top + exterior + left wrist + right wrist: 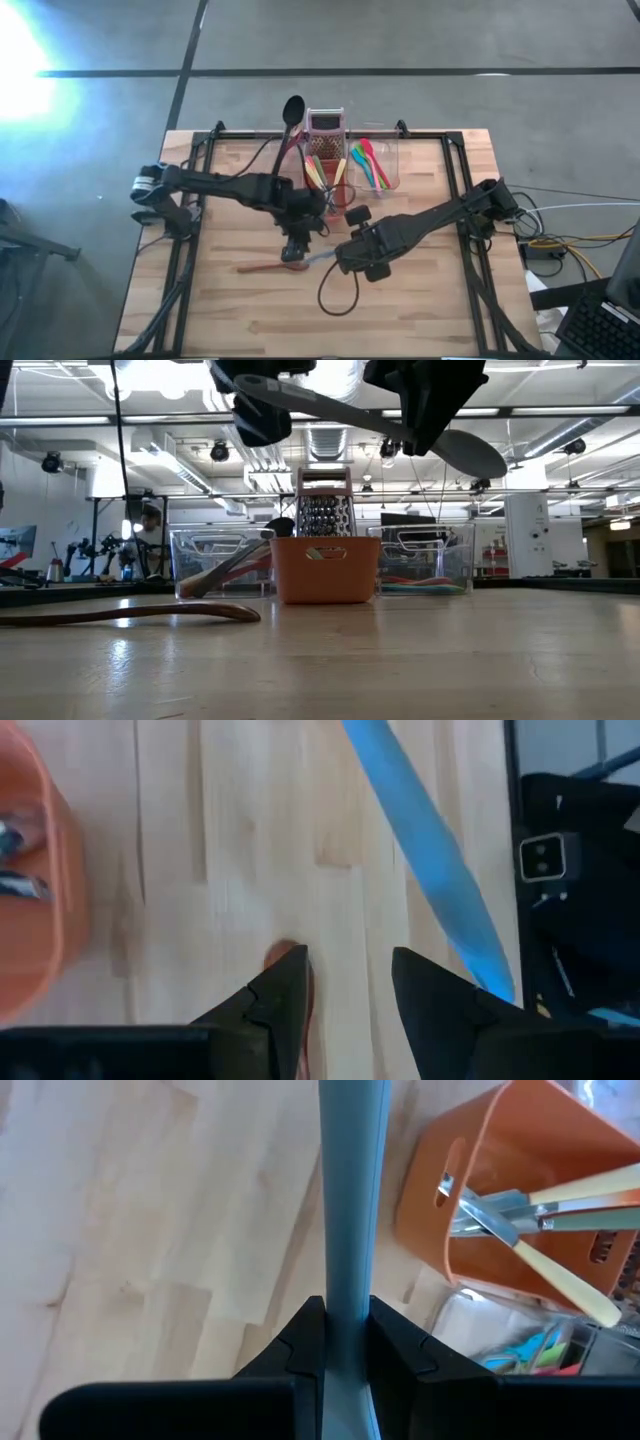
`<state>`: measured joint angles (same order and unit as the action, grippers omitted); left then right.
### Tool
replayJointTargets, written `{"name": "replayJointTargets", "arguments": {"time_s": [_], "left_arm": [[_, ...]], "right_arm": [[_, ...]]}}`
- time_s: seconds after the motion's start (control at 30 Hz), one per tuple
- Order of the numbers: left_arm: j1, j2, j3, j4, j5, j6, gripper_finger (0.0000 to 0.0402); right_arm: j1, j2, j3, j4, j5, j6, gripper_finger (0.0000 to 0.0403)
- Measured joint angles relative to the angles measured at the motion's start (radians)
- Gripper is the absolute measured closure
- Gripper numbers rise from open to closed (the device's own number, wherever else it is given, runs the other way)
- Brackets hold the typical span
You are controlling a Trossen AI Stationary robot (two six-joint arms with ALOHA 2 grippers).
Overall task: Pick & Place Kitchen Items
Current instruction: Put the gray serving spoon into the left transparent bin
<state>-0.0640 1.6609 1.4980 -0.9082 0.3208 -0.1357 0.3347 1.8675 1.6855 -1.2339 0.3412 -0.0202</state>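
Note:
A grey-blue long-handled utensil (350, 415) hangs a little above the table's middle with my right gripper (345, 1340) shut on it. Its broad head (470, 450) points toward the table's right. My left gripper (350, 995) stands open just left of it (295, 245), with nothing between its fingers. The utensil (440, 870) passes beside them; whether it touches them I cannot tell. A wooden spoon (268, 266) lies flat on the table below the left gripper. Yellow-handled knives (560, 1190) stand in the orange tub (480, 1210). My right gripper pinches the utensil's handle (345, 1280) between its two fingers, on the handle's two sides. The fingers slant downward and the handle runs on straight ahead past them. The utensil is lifted clear of the table, slanting, its head the lower end.
At the far middle stand the orange tub (325, 575), a metal grater (322, 510) and a black ladle (292, 108). A clear tub (385, 160) to the right holds coloured utensils; another clear tub (215, 555) stands to the left. A black cable loops out from my right gripper.

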Motion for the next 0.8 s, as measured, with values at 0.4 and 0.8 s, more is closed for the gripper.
{"name": "replayJointTargets", "arguments": {"time_s": [0.4, 0.8], "left_arm": [[0.028, -0.012, 0.057, 0.013, 0.074, 0.002, 0.0252], [0.027, 0.049, 0.038, 0.036, 0.135, -0.042, 0.0252]], "right_arm": [[0.001, 0.0, -0.005, 0.016, 0.022, -0.004, 0.0368], [-0.006, 0.003, -0.006, 0.024, 0.098, -0.018, 0.0368]]}}
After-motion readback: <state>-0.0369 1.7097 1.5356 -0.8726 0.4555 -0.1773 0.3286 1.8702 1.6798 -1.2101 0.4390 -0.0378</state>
